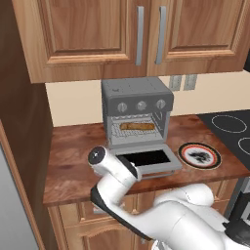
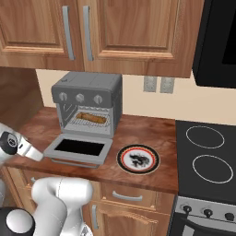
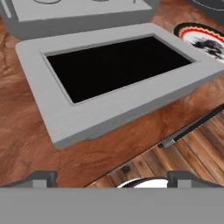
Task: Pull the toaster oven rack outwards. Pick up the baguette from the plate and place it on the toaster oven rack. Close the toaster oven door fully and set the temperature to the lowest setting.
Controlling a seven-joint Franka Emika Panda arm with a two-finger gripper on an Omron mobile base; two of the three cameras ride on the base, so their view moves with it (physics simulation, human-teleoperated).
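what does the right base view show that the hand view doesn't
Right base view alone: the boxy grey toaster oven with its three round knobs, the golden-brown baguette lying on the silvery wire rack inside the cavity, the wooden wall cabinets and the black stove top.

Hand view alone: a close look down at the edge of the wooden counter, with the open tool low in front of it.

Both: the folded-down grey oven door with its black glass window, and the round red-rimmed plate, now bare.
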